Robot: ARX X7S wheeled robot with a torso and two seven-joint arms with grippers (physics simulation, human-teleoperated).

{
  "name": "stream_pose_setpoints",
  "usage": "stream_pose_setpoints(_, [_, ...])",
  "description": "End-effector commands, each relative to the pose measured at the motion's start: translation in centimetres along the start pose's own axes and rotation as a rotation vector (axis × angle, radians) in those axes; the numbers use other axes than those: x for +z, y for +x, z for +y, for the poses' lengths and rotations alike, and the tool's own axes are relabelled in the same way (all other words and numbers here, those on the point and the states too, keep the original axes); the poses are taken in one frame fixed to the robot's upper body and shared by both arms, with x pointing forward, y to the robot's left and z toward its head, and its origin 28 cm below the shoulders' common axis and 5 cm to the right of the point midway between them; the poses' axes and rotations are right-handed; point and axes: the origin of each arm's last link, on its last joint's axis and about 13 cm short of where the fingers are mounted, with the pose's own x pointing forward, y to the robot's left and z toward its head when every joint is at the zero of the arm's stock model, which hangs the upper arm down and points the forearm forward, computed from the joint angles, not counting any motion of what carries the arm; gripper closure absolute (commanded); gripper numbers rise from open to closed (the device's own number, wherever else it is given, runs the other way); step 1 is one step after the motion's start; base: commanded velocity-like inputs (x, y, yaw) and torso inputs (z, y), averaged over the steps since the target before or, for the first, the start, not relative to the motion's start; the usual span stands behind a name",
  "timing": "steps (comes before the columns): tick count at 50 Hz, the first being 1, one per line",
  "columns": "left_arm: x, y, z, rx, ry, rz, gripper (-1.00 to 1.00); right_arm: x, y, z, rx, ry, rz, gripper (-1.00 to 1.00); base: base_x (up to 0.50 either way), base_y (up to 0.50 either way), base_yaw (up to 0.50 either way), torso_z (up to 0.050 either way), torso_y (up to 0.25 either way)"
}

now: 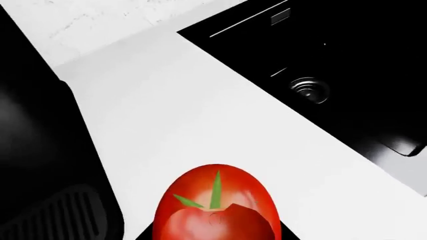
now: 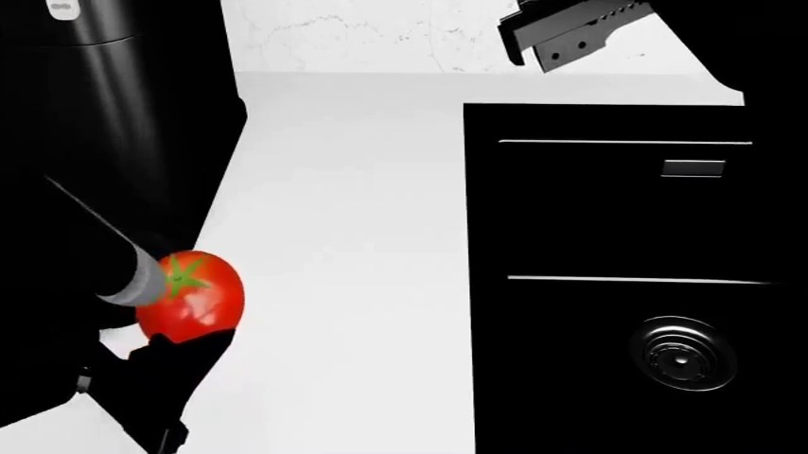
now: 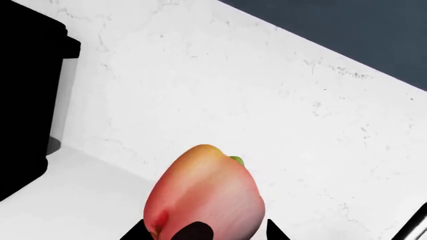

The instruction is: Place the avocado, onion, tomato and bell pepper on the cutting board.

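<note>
**Both grippers loaded: tomato at the left, bell pepper at the right**

Head view: the left gripper (image 2: 170, 355), a black form cut off by the lower edge, is closed around the glossy bright red round tomato (image 2: 189, 295), whose green star-shaped cap faces the camera. The fruit sits over the left edge of the white worktop (image 2: 354, 236), beside a dark region whose contents are hard to make out. A black recessed sink (image 2: 619, 284) with a round drain (image 2: 683, 353) occupies the worktop's right side. Only a black perforated part of the right arm (image 2: 574, 33) shows at the far edge, against the white marbled wall (image 2: 366, 38); its gripper is out of this view.

Left wrist view: the tomato (image 1: 215, 205) fills the near foreground, hiding the fingers; the sink's drain (image 1: 309, 90) lies well apart from it.

Right wrist view: the right gripper (image 3: 203, 232) pinches the pinkish-red lobed bell pepper (image 3: 205, 197), only dark fingertips (image 3: 192, 231) showing. The pepper is held near the marbled wall (image 3: 267, 100); a black object (image 3: 30, 90) is cropped at one side.
</note>
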Motion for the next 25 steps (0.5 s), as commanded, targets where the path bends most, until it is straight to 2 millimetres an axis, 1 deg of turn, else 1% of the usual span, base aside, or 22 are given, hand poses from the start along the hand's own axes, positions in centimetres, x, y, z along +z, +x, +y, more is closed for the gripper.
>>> stream_pose_setpoints(1, [0.8,-4.3,-0.9,0.028,-0.006,-0.088,1.0,0.6,-1.3,-0.3,-0.021,-0.017,-0.048,1.0,0.0,0.0,0.0,0.0,0.0])
stream_pose_setpoints(7, [1.1,-6.1,-0.9,0.068,0.022,-0.108,1.0,1.0,-1.7,-0.2,-0.012,-0.003,-0.061,1.0,0.0,0.0,0.0,0.0,0.0])
stream_pose_setpoints(13, [2.6,-8.6,-0.7,0.113,0.026,-0.174,1.0,1.2,-1.8,-0.3,-0.02,0.007,-0.065,1.0,0.0,0.0,0.0,0.0,0.0])
stream_pose_setpoints(17, [3.1,-9.6,-0.7,0.135,0.035,-0.211,1.0,1.4,-1.8,-0.3,-0.017,0.009,-0.068,1.0,0.0,0.0,0.0,0.0,0.0])
stream_pose_setpoints(21, [4.0,-10.6,0.4,0.217,0.028,-0.266,1.0,1.3,-1.9,-0.3,-0.011,0.005,-0.068,1.0,0.0,0.0,0.0,0.0,0.0])
stream_pose_setpoints(25, [4.5,-11.6,0.8,0.247,0.02,-0.296,1.0,1.2,-1.8,-0.2,-0.009,-0.001,-0.064,1.0,0.0,0.0,0.0,0.0,0.003])
